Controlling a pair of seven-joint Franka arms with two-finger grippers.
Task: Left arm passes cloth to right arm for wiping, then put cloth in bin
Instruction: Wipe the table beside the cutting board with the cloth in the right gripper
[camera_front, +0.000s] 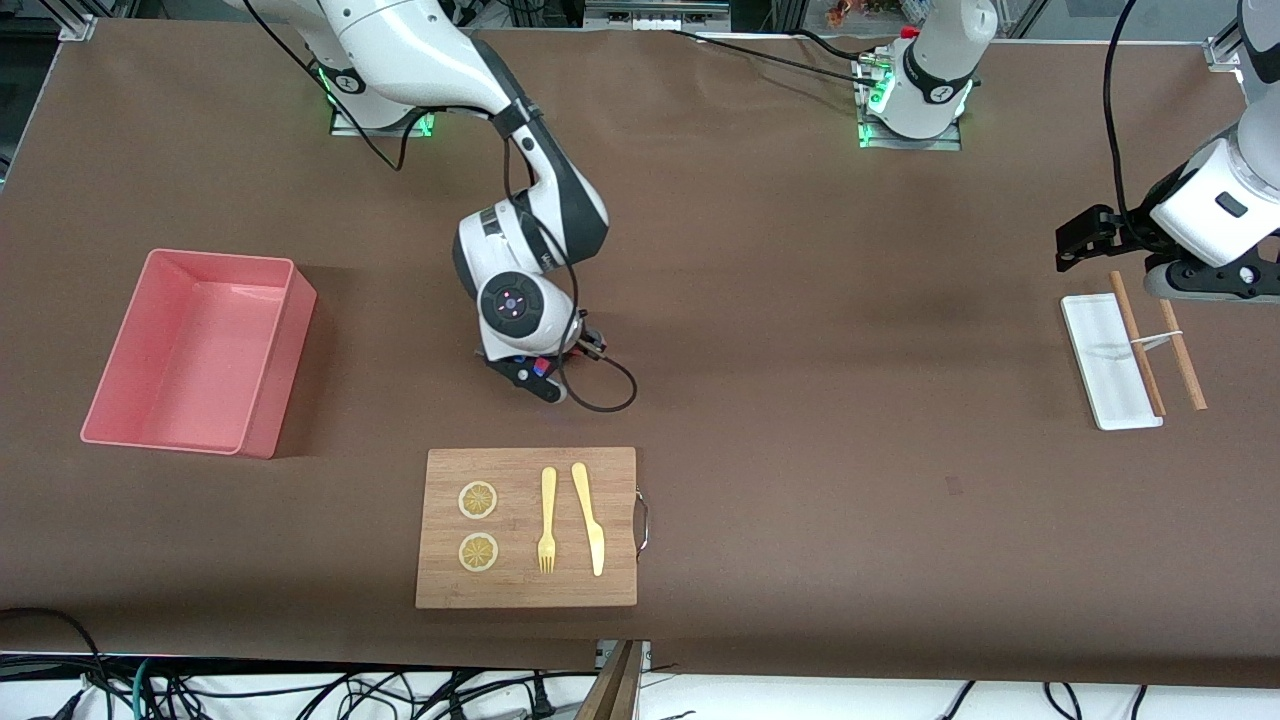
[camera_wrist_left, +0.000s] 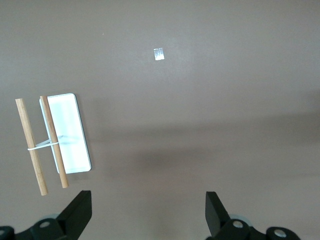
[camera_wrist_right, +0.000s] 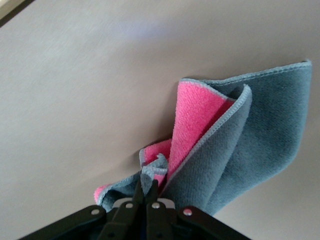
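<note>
Right end effector (camera_wrist_right: 146, 192) clenched on cloth (camera_wrist_right: 235, 150), low on tabletop (camera_front: 800, 300) just above wooden board (camera_front: 527, 527); judged wiping: keep pressure even; left end effector (camera_wrist_left: 147, 212) released, waiting.

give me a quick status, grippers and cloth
Right gripper shut on the cloth, low over the table near the wooden board. Left gripper open, waiting by the white tray. Nothing in the way.
</note>
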